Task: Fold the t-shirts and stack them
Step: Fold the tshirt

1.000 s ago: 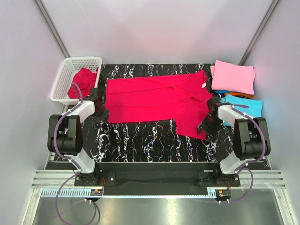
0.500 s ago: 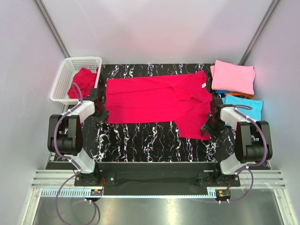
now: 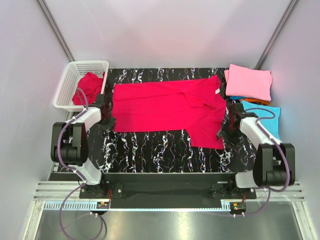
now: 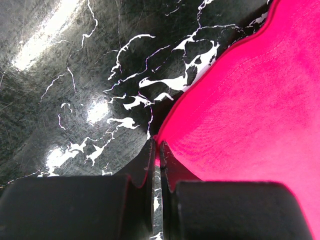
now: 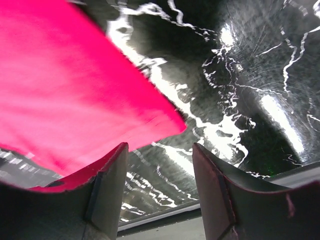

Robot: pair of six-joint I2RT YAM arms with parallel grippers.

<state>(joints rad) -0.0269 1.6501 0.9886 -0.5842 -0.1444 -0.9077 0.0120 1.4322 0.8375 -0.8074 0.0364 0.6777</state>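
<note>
A crimson-red t-shirt [image 3: 165, 107] lies spread flat on the black marble table [image 3: 150, 150]. My left gripper [image 3: 109, 121] is at the shirt's near left corner. In the left wrist view its jaws [image 4: 158, 152] are shut on the red hem [image 4: 240, 100]. My right gripper [image 3: 223, 135] is at the shirt's near right corner. In the right wrist view it [image 5: 160, 155] stands open above the table, and the red corner [image 5: 75, 95] lies just ahead of its right finger, with nothing between the fingers. A second red t-shirt [image 3: 90, 86] sits crumpled in the basket.
A white mesh basket [image 3: 70, 80] stands at the table's far left. At the far right is a stack of folded shirts: pink [image 3: 248, 82] on top, orange [image 3: 257, 101] and turquoise [image 3: 265, 115] below. The table's front edge [image 5: 165, 212] runs close under the right gripper.
The right arm has swung outward to the right, and its gripper has shifted a little the same way. The left arm and the shirt's left side have not moved.
</note>
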